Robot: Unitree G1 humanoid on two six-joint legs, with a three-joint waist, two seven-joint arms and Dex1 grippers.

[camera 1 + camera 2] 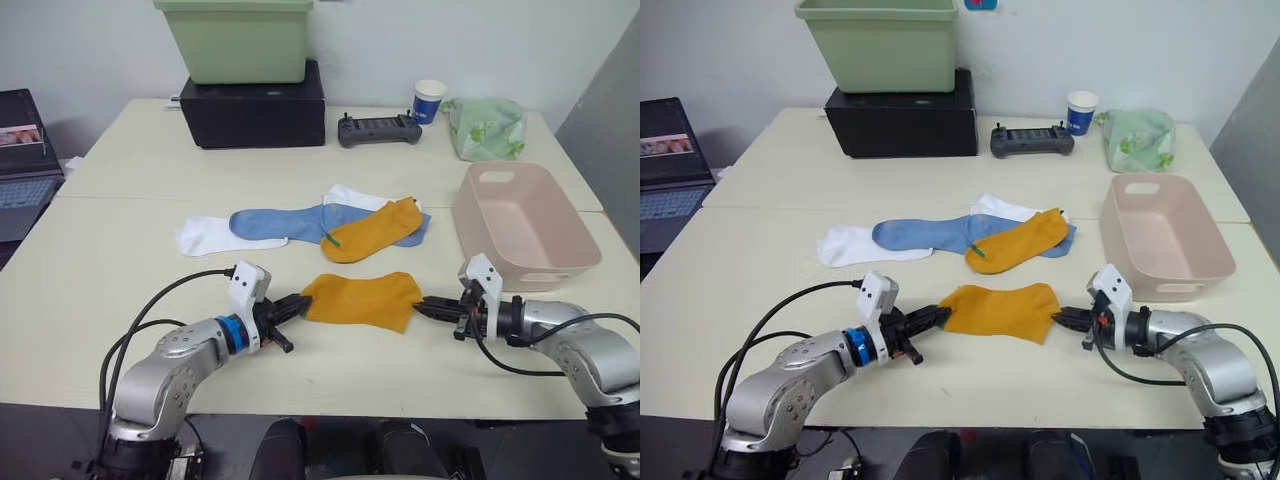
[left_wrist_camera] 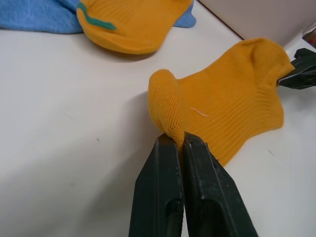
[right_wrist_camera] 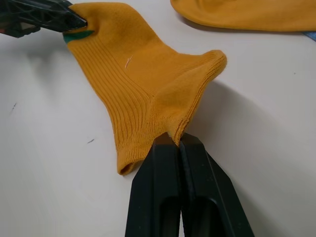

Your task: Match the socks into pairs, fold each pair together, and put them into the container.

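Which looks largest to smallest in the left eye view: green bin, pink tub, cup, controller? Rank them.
1. Green bin and pink tub: alike in apparent size; the tub sits nearer, so no ranking.
2. Controller.
3. Cup.

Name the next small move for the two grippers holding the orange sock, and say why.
Probably lower it onto the table and let go. The left gripper and right gripper are each shut on an end of one orange sock, held just over the table. The other orange sock lies just beyond, atop the blue socks.

Ribbed matt knit mustard sock, smooth pale pink plastic container, matt cream table, black plastic tool fingers
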